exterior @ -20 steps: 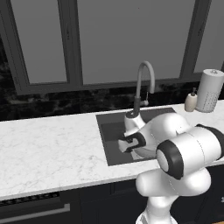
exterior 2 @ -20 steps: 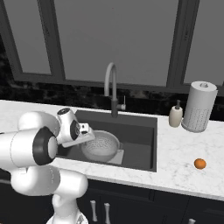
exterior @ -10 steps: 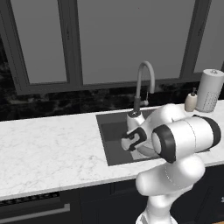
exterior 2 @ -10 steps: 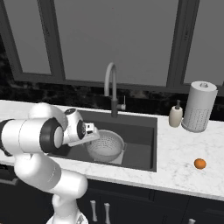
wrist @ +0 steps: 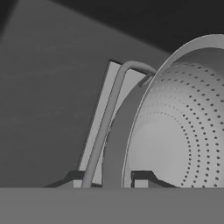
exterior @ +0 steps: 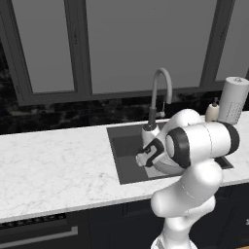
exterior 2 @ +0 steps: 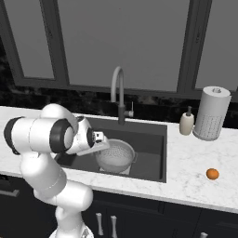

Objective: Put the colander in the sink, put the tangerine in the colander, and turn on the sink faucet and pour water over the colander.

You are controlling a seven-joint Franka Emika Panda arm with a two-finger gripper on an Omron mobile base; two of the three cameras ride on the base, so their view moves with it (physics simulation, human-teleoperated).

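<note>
While the arm bends low over the sink (exterior: 127,146) in the left base view, it hides most of the basin beneath the faucet (exterior: 159,92). From the right base view, the colander (exterior 2: 115,155) sits inside the sink, the gripper (exterior 2: 106,145) at its left rim, and the tangerine (exterior 2: 212,174) lies on the counter (exterior 2: 195,176) well to the right. Through the hand view, the fingers (wrist: 142,179) are clamped on the colander's rim beside its handle (wrist: 109,118).

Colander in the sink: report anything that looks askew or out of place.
Nothing stands out. The colander sits upright in the sink, with the fingers closed on its rim. The tangerine lies on the counter to the right, not yet in it.
</note>
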